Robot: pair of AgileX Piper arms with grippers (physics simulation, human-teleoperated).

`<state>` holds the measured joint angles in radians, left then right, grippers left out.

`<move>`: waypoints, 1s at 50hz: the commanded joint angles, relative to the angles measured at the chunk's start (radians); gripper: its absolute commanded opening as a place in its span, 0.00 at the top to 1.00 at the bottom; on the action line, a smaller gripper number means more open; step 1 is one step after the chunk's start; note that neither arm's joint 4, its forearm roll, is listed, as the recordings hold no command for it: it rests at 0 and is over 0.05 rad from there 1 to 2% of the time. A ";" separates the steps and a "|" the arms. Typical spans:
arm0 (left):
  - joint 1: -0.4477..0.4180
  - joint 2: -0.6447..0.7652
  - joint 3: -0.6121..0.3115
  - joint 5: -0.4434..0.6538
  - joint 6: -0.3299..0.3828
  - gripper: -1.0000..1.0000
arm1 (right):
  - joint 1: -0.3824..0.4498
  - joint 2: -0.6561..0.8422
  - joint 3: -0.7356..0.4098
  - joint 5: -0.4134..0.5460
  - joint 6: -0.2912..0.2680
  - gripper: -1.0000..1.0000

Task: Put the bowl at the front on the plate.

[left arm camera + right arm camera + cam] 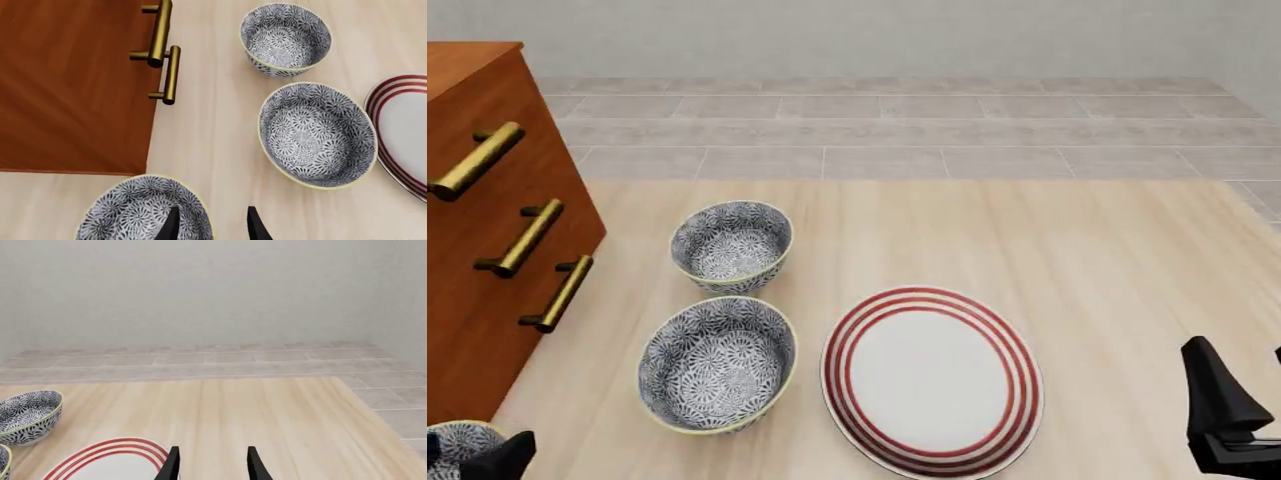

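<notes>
Front view, round patterned bowl (454, 445), flat plate (932, 380)

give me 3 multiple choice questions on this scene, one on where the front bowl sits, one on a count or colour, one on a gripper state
1. Where is the front bowl?
A. on the plate
B. at the table's near left corner, beside the cabinet
C. right of the plate

2. How many patterned bowls are there?
A. two
B. three
C. four

3. What is the left end effector doing?
A. open, one finger inside the front bowl, one outside
B. shut on the plate
C. open over the cabinet

Key: 1 B, it lies low left in the front view, off the plate, by the cabinet. 2 B, the left wrist view shows three. 3 A, its fingers are spread across the rim.
</notes>
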<state>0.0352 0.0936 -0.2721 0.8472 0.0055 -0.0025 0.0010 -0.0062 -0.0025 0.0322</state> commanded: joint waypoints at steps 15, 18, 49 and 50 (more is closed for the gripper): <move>0.033 0.169 0.172 -0.203 -0.062 0.00 | -0.002 0.000 0.000 0.001 0.003 0.00; 0.046 0.197 0.199 -0.245 -0.059 0.00 | -0.001 0.000 0.000 0.002 0.003 0.00; 0.078 0.380 0.272 -0.395 -0.088 0.00 | 0.001 0.001 0.003 -0.002 0.003 0.00; 0.076 0.382 0.272 -0.395 -0.091 0.00 | 0.001 0.001 0.002 -0.002 0.003 0.00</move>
<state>0.1088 0.4315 -0.0134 0.4840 -0.0726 -0.0007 0.0021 -0.0042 -0.0019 0.0336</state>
